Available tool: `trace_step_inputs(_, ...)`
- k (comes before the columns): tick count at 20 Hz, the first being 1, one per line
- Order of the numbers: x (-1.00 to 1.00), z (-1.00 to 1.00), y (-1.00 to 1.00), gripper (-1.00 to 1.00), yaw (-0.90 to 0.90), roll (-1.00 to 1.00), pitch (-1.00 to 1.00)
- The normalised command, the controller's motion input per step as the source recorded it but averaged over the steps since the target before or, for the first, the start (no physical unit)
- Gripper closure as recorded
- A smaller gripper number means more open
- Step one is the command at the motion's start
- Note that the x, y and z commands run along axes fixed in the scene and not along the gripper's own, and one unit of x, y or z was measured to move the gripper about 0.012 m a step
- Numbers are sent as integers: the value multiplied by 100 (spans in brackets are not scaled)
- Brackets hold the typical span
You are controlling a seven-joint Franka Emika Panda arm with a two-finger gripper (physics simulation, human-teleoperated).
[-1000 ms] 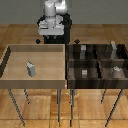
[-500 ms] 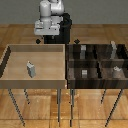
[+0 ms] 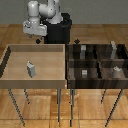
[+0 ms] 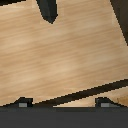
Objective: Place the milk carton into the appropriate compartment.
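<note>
The milk carton (image 3: pixel 31 69) stood upright on the floor of the light wooden tray (image 3: pixel 10 80), somewhat toward the exterior view's left of its middle and well apart from every wall. Nothing touched it. The gripper (image 3: pixel 37 41) hung above the tray's far edge, well clear of the carton; in the wrist view two fingertips (image 4: pixel 23 102) showed apart with bare tray floor between them — so the jaws were spread and held nothing, and the carton itself showed partly at that view's top edge.

The step in hand looked to be the approach. Done well, it would bring the gripper over the carton first, line the fingers across the narrow faces below the slanted top, and only then descend — a skewed drop could tip so small a box.

By count: one carton, one arm, one light tray, and one dark divided bin (image 3: pixel 97 62) at the exterior view's right, with what seemed four compartments. About four small grey blocks (image 3: pixel 84 73) sat among its dividers, though the blur left that number uncertain.
</note>
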Motion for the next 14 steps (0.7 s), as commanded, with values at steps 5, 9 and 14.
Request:
trace_step_inputs(5, 0, 0, 0, -100, -83, 0, 0)
trace_step_inputs(9, 75, 0, 0, -100, 0, 0, 0)
trace_step_inputs(14, 100, 0, 0, -100, 0, 0, 0)
